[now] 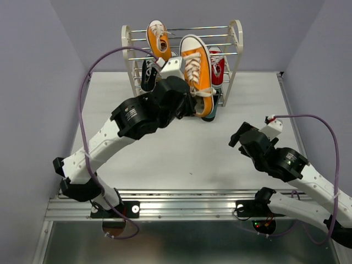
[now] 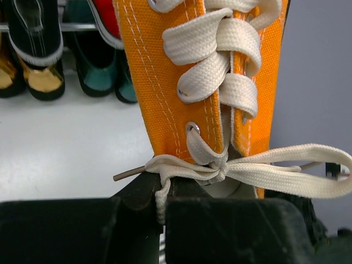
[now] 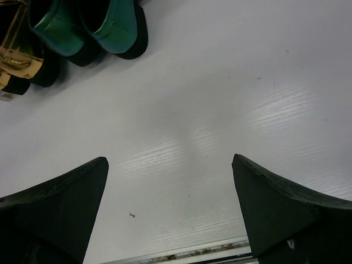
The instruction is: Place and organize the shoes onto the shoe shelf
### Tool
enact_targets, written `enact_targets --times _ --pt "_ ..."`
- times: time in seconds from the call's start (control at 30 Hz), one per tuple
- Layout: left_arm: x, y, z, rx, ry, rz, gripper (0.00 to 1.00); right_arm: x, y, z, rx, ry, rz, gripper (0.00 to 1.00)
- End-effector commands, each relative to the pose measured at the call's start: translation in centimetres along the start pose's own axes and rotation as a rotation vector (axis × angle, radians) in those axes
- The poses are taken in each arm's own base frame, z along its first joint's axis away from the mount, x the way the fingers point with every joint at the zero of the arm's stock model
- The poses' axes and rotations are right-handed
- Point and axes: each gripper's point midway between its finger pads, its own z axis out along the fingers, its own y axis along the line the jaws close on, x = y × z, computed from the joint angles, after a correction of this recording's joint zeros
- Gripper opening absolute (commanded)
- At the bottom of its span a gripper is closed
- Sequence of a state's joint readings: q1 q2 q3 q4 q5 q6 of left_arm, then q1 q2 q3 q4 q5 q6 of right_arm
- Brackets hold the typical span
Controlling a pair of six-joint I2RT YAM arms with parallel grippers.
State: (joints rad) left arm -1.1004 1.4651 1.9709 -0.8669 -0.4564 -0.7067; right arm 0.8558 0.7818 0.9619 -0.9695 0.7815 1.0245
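- White worktop (image 1: pixel 181 165); shoe shelf (image 1: pixel 236 33) stands at its far edge.
- The left gripper (image 2: pixel 165 212) is clamped on the orange sneaker (image 1: pixel 197 66) by its collar. The toe is raised before the shelf, probably so it can go beside the second orange sneaker (image 1: pixel 158 38) on top.
- The right gripper (image 3: pixel 169 159) is spread wide and holds nothing, hanging over the worktop out of the way.

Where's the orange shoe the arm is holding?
Top view, centre-back: the orange shoe is in the left gripper, held before the shoe shelf, just left of a red shoe.
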Motion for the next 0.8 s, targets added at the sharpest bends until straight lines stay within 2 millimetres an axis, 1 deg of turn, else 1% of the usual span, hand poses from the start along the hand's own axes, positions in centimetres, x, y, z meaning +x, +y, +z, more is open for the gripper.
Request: enact_targets --times 0.0,0.07,0.1,0.13,0.17,0.2,0.27,0.3,0.33,0.37,0.4,0.43,0.47,0.53,0.57,0.6,0.63,0.67,0.7,0.77 --pt "-9.6 -0.7 1.4 -0.017 -0.253 0.016 0.0 -1.9 0.5 -0.4 0.007 -0.044 0.018 1.0" --pt "-11.3 -0.9 2.3 -0.006 -0.29 0.035 0.0 -1.9 0.6 -0.5 0.006 -0.042 0.016 1.0" --pt "-11.4 -1.4 3.6 0.011 -0.283 0.046 0.0 -1.8 0.6 -0.5 0.007 -0.037 0.016 1.0" --pt "-13.0 -1.8 3.7 0.032 -0.33 0.039 0.0 -1.8 0.5 -0.5 0.007 -0.034 0.016 1.0" --pt "-13.2 -1.7 4.6 0.023 -0.339 0.066 0.0 -1.8 0.5 -0.6 0.003 -0.034 0.023 1.0" --pt "-14.5 -1.7 4.9 0.028 -0.382 0.061 0.0 -1.7 0.4 -0.6 0.003 -0.031 0.024 1.0" --pt "-15.8 -1.8 5.9 0.038 -0.427 0.084 0.0 -1.6 0.3 -0.7 0.004 -0.027 0.028 1.0" --pt "-15.9 -1.5 6.1 0.032 -0.426 0.1 0.0 -1.6 0.2 -0.8 0.007 -0.023 0.028 1.0" --pt "-17.0 -1.2 6.5 0.035 -0.463 0.097 0.0 -1.6 0.2 -0.8 0.008 -0.023 0.032 1.0" --pt "-17.3 -0.8 7.2 0.029 -0.469 0.105 0.0 -1.7 0.0 -0.9 0.012 -0.022 0.031 1.0" --pt "-18.0 -0.9 7.3 0.039 -0.489 0.115 0.0 -1.8 -0.3 -1.0 0.022 -0.024 0.035 1.0" --pt "-18.4 -0.5 7.6 0.032 -0.498 0.119 0.0 -1.9 -0.4 -1.2 0.026 -0.025 0.038 1.0" --pt "-18.7 0.3 8.7 0.005 -0.498 0.129 0.0 -2.0 -0.6 -1.3 0.031 -0.026 0.04 1.0" --pt "-19.6 0.7 9.1 -0.004 -0.519 0.138 0.0 -2.3 -1.3 -1.7 0.041 -0.033 0.05 1.0" --pt "-19.5 1.1 10.1 -0.017 -0.514 0.14 0.0 -2.4 -1.5 -1.8 0.042 -0.034 0.056 1.0" --pt "-20.1 1.6 10.4 -0.027 -0.53 0.138 0.0 -2.4 -1.8 -1.9 0.047 -0.035 0.058 1.0" --pt "-20.3 1.9 10.8 -0.034 -0.533 0.141 0.0 -2.4 -1.9 -2.1 0.044 -0.035 0.064 1.0" --pt "-20.1 2.3 11.9 -0.044 -0.522 0.149 0.0 -2.5 -2.1 -2.2 0.041 -0.038 0.069 1.0" --pt "-20.6 2.7 11.9 -0.054 -0.531 0.144 0.0 -2.5 -2.2 -2.3 0.041 -0.038 0.072 1.0" --pt "-20.7 3.3 12.7 -0.067 -0.526 0.145 0.0 -2.5 -2.2 -2.3 0.042 -0.037 0.073 1.0"
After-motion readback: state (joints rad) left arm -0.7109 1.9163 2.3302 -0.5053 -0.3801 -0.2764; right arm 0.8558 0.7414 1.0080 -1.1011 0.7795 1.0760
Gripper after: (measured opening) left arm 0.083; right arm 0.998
